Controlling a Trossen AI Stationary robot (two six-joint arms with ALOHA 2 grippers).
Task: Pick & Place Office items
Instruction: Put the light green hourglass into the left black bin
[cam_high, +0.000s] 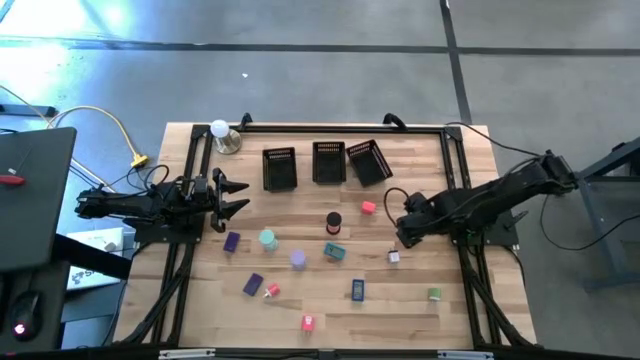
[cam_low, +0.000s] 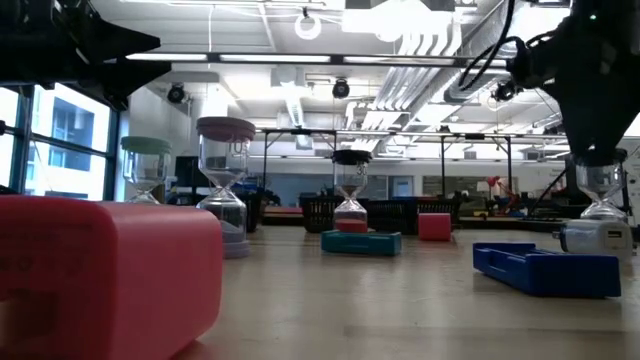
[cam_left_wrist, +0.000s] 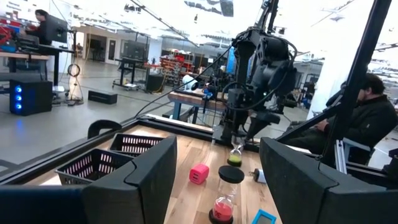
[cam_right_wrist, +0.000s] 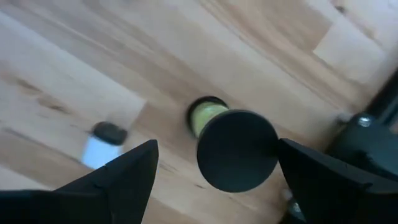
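The left hand (cam_high: 236, 196) waits open and empty at the counter's (cam_high: 420, 310) left edge, the small pieces lie scattered mid-counter before three baskets (cam_high: 327, 163), and near the right edge the right hand (cam_right_wrist: 214, 180) hangs open, empty, directly over a black-capped sand timer (cam_right_wrist: 233, 146), apparently lining up a grasp.

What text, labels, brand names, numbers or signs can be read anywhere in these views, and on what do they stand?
None can be read.
The baskets, the hourglass timers, the red block and the blue piece show no lettering.
Signs or screens in the room behind the table are too small and blurred to read.
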